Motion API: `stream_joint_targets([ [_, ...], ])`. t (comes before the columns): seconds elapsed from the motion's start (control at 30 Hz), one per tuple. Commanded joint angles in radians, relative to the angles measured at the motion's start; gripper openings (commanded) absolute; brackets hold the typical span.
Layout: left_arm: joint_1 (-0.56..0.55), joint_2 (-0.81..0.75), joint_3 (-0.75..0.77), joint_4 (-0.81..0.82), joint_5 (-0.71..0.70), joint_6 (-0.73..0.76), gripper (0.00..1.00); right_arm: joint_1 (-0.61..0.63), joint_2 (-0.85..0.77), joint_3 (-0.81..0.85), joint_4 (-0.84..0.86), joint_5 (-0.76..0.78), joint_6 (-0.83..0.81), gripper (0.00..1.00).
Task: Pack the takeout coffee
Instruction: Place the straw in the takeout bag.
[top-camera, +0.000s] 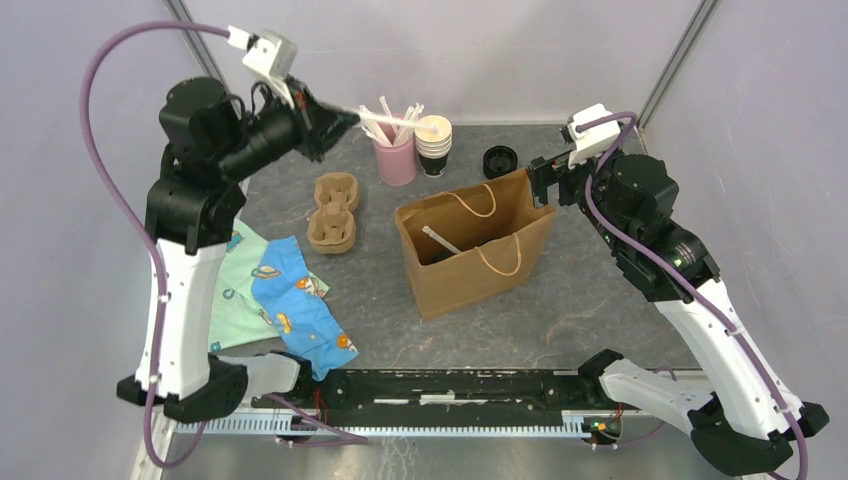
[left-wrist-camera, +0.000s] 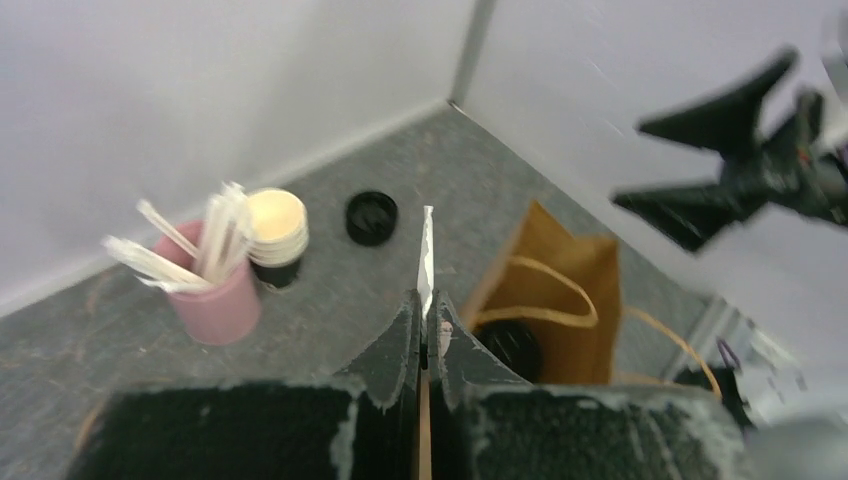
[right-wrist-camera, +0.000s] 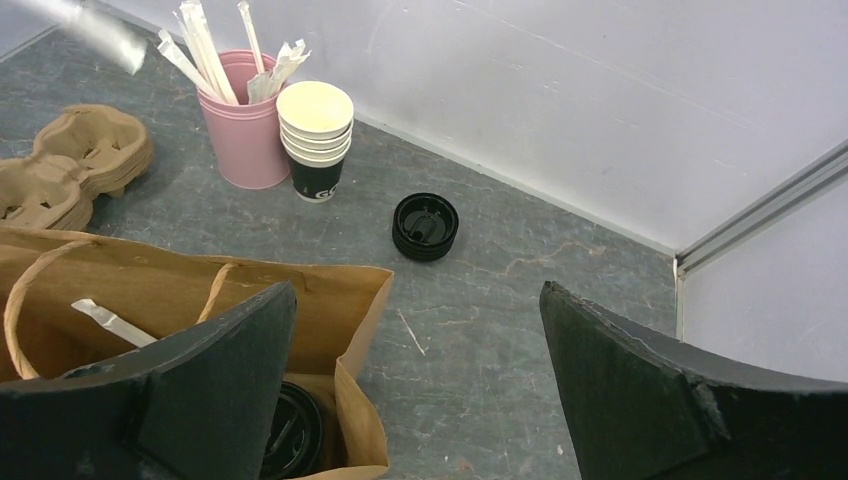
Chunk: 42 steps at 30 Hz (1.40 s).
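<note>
**Coffee bagged, straw in the left grip**

Top view: the left gripper (top-camera: 352, 119) pinches a wrapped straw (top-camera: 390, 121) by the pink cup (top-camera: 396, 160), far left of the brown bag (top-camera: 470, 270). The right gripper (top-camera: 540, 188) sits at the bag's far right corner.

Left wrist: the takeout coffee (left-wrist-camera: 515, 345) stands inside the bag.

Right wrist: the jaws are spread wide and empty.

The straw is probably best carried over the bag's mouth, clear of the handles, before it is released.

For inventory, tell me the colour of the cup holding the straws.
The straw cup is pink; right wrist view shows it best.
</note>
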<state>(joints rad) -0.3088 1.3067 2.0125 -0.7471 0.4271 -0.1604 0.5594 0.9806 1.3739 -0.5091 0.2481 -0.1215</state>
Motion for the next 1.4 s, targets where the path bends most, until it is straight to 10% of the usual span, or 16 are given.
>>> stream_joint_targets([
  [0.0,0.002,-0.085,-0.158,-0.003,0.187,0.102,0.02,0.003,-0.001,0.003,0.037,0.01,0.002,0.98],
  [0.53,-0.014,-0.281,-0.285,-0.114,0.128,0.154,0.02,0.003,0.081,0.057,0.0,0.007,0.015,0.98],
  [1.1,-0.137,-0.165,-0.374,-0.053,0.341,0.082,0.02,0.003,0.054,0.04,-0.004,0.019,0.033,0.98],
  [1.17,-0.158,-0.124,-0.395,-0.007,0.385,0.048,0.14,0.002,0.035,0.025,0.0,0.031,0.033,0.98],
  [1.23,-0.182,-0.09,-0.406,-0.005,0.355,0.043,0.58,0.003,0.015,0.01,0.001,0.051,0.033,0.98],
  [1.37,-0.202,-0.044,-0.362,-0.009,0.34,0.054,0.82,0.002,-0.019,0.001,-0.011,0.084,0.032,0.98],
])
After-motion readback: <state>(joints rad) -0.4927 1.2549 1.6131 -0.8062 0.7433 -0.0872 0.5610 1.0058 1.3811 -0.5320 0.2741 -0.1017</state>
